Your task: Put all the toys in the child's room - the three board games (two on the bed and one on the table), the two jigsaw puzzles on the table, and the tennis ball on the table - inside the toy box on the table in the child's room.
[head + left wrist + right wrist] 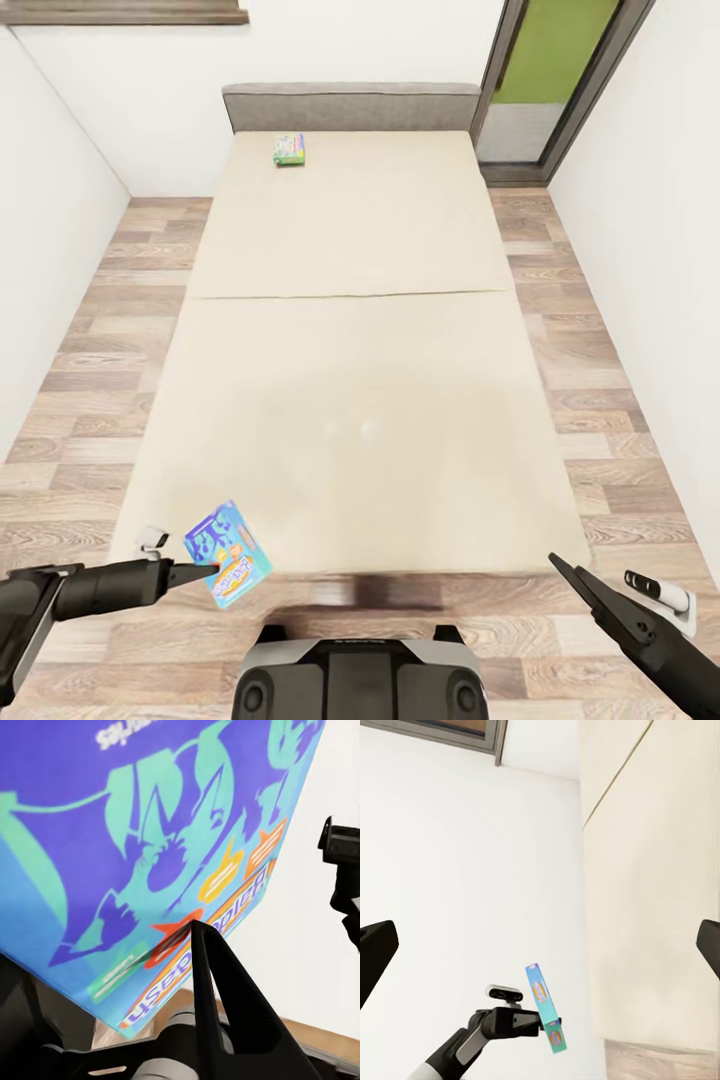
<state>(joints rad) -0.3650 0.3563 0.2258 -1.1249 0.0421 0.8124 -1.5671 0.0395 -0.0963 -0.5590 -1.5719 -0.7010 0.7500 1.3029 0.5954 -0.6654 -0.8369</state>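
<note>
A blue and teal board game (230, 552) hangs tilted over the near left corner of the cream bed (350, 400), with my left gripper (205, 570) shut on its lower edge. Up close its printed face (150, 832) looms large, and one dark finger (217, 982) lies across it. From the right wrist view the same box (545, 1009) appears edge-on in the left gripper (540, 1024). A second, green board game (289, 150) lies flat near the headboard. My right gripper (570, 575) hovers off the bed's near right corner, open (540, 945) and holding nothing.
A grey headboard (350, 105) closes the far end of the bed. Wood-plank floor (90, 400) runs in narrow strips along both sides between bed and white walls. A dark-framed doorway (545, 90) opens at the back right. My base (360, 680) stands at the bed's foot.
</note>
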